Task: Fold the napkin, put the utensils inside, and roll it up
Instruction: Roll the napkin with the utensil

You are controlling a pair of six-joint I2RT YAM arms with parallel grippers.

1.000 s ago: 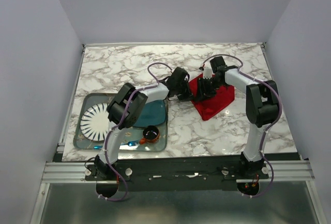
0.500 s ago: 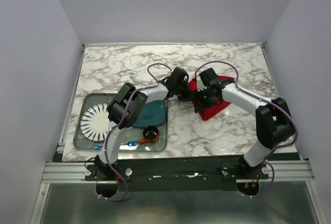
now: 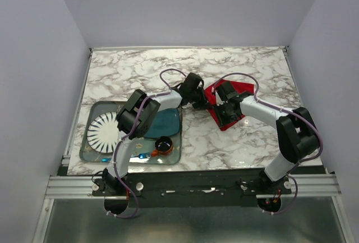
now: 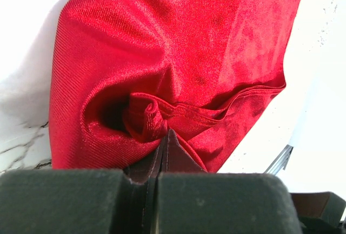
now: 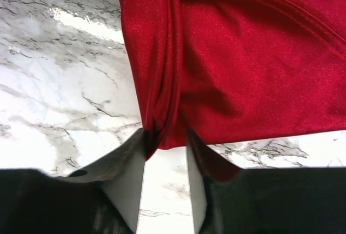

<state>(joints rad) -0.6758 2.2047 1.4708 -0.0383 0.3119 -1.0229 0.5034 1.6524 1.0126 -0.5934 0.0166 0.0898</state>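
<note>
The red napkin (image 3: 238, 89) lies bunched on the marble table right of centre. My left gripper (image 3: 202, 102) is at its left edge and is shut on a pinched fold of the napkin (image 4: 178, 45), its tips (image 4: 166, 134) pressed together. My right gripper (image 3: 225, 117) reaches over the cloth to its near corner. In the right wrist view a rolled edge of the napkin (image 5: 243, 55) lies at the left fingertip, and the gripper (image 5: 166, 136) is still closing on that thick fold. A blue utensil shows in the tray; no fork can be made out in any view.
A grey tray (image 3: 90, 148) sits at the near left with a striped white plate (image 3: 104, 131), a teal plate (image 3: 166, 124), a dark cup (image 3: 164, 143) and a blue plastic utensil (image 3: 143, 155). Bare marble lies behind and to the right of the napkin.
My right gripper moved from the napkin's far side toward its near left corner and is still closing on the cloth. The left gripper stayed shut in place.
</note>
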